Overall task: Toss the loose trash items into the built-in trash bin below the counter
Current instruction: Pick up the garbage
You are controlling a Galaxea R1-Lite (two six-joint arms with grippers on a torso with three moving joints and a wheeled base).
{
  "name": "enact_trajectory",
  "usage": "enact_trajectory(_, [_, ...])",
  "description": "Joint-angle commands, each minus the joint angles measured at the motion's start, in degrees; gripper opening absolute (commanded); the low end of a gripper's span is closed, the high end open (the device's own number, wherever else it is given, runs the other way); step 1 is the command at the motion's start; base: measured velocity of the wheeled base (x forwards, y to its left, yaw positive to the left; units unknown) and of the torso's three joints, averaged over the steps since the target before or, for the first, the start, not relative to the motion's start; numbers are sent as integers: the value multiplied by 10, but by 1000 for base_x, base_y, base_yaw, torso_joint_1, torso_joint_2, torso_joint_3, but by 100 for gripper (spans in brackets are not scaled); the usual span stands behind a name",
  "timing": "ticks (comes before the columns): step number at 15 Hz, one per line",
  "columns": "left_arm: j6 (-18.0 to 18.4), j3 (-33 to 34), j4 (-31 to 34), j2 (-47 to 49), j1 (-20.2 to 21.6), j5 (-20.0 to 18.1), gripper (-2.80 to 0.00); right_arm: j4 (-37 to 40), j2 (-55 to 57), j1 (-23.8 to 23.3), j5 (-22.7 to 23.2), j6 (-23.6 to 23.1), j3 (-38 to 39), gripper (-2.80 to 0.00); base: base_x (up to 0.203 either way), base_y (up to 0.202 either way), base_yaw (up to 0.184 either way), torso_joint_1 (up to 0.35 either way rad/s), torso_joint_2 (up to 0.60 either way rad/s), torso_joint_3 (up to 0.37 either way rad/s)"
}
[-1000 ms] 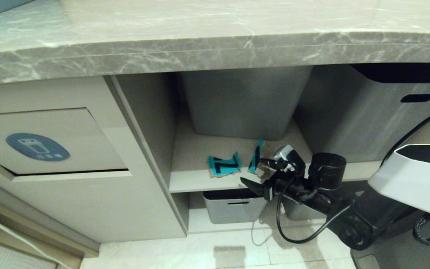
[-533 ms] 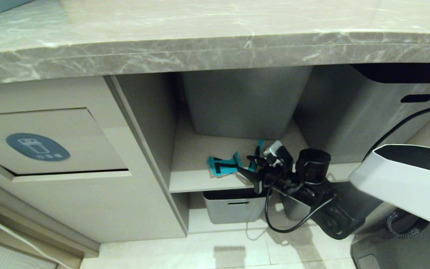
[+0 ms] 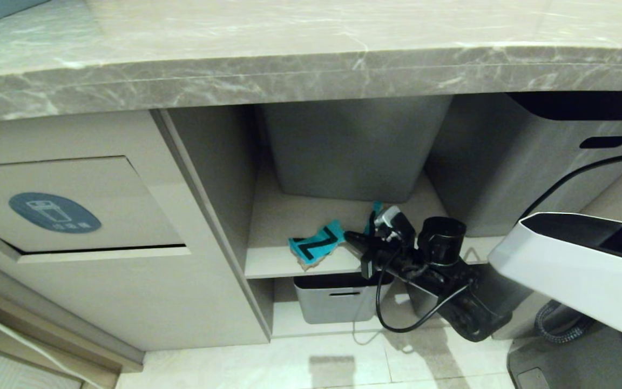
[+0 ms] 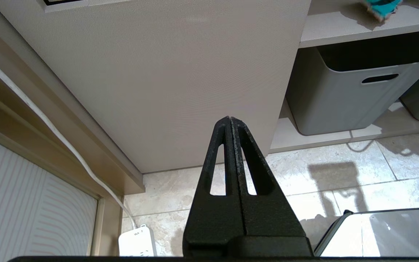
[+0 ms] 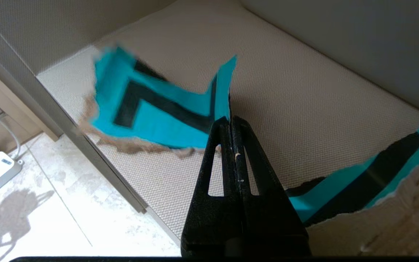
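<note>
Under the grey marble counter (image 3: pixel 311 70) a beige shelf (image 3: pixel 289 216) holds the teal-and-black cardboard scrap (image 3: pixel 315 244) near its front edge. The right gripper (image 3: pixel 350 237) has its fingers pressed together at that scrap's corner – whether the card is pinched between them is unclear. A second printed scrap (image 5: pixel 362 189) lies just beside it, and the left gripper (image 4: pixel 230 122), fully closed, hangs low by the cabinet front (image 4: pixel 166 72).

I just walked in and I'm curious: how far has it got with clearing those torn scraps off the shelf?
Nothing looks binned yet. The right gripper is shut on the edge of one teal-and-black scrap, tilted up at the shelf's front. A second printed scrap lies on the shelf beside it. The bin flap with the blue sticker is at the left. The left gripper is shut and empty by the cabinet.
</note>
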Motion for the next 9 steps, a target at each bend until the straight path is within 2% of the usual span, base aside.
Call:
enact_trajectory(1, [0,0,1,0,0,0,-280,-4,3,-1,1,1,-1,-280,0,0,0,0,0,0])
enact_trajectory(9, [0,0,0,0,0,0,-280,-5,-49,-4,-2,9,28,-280,0,0,0,0,0,0])
